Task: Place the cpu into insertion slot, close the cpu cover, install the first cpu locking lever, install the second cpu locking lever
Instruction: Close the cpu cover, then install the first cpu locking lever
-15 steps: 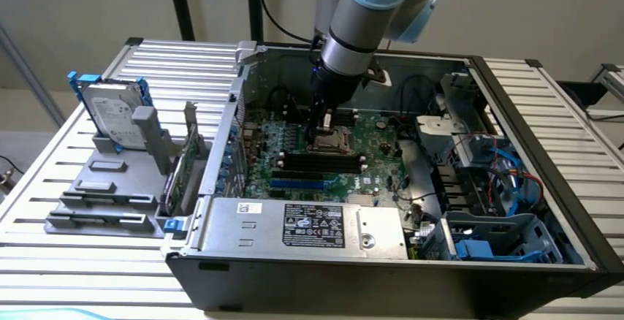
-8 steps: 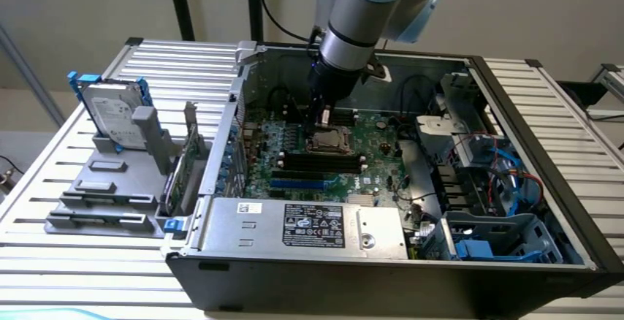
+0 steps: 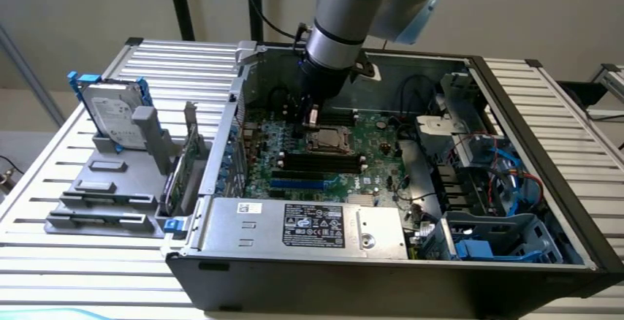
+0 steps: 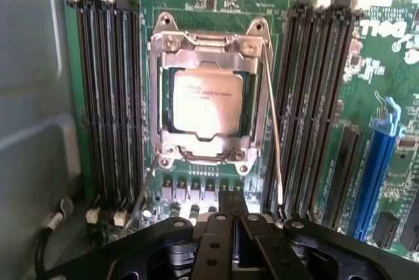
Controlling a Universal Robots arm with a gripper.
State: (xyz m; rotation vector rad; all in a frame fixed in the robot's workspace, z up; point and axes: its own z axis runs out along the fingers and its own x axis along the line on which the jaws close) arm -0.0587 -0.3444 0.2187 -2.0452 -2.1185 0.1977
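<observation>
The cpu (image 4: 204,103) is seen seated in the insertion slot (image 4: 166,120), framed by the cpu cover (image 4: 156,97) (apparently lying flat). The claw (image 4: 230,231) is seen shut and empty just beside one cover edge; a thin wire locking lever (image 4: 273,129) is stretched lengthwise from cover towards claw

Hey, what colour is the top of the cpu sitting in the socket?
Pale beige-silver, with small dark print. The cpu shows best in the wrist view.
</observation>
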